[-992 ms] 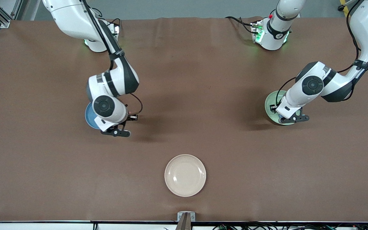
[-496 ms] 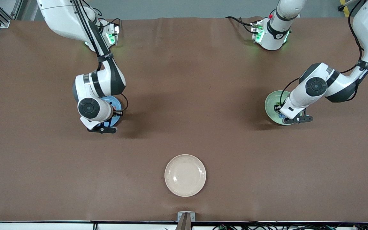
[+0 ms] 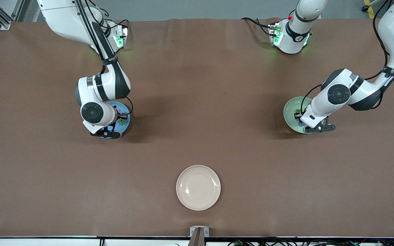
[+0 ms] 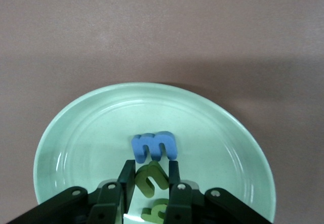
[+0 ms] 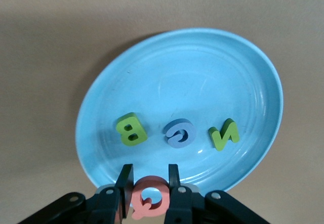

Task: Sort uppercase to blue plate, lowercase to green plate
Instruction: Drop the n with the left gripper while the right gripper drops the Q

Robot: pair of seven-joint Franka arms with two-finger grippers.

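On the blue plate (image 5: pixel 202 67) (image 3: pixel 125 116), toward the right arm's end of the table, lie uppercase letters: a green B (image 5: pixel 131 129), a blue G (image 5: pixel 179 133) and a green N (image 5: pixel 224 134). My right gripper (image 5: pixel 150 169) (image 3: pixel 107 134) hangs over that plate's rim, shut on the pink Q (image 5: pixel 151 196). On the green plate (image 4: pixel 91 128) (image 3: pixel 290 108), toward the left arm's end, lie lowercase letters: a blue m (image 4: pixel 154 146) and a green letter (image 4: pixel 158 211) under the hand. My left gripper (image 4: pixel 150 164) (image 3: pixel 318 128) is over this plate, shut on a green n-shaped letter (image 4: pixel 152 179).
A cream plate (image 3: pixel 198 187) with nothing on it sits mid-table, nearer to the front camera than both other plates. The brown table surface (image 3: pixel 200 102) stretches bare between the two arms. Both arm bases stand along the table's edge farthest from that camera.
My right arm has swung toward its own end of the table, bringing the pink Q from beside the blue plate to over its rim. The left gripper has only shifted slightly over the green plate.
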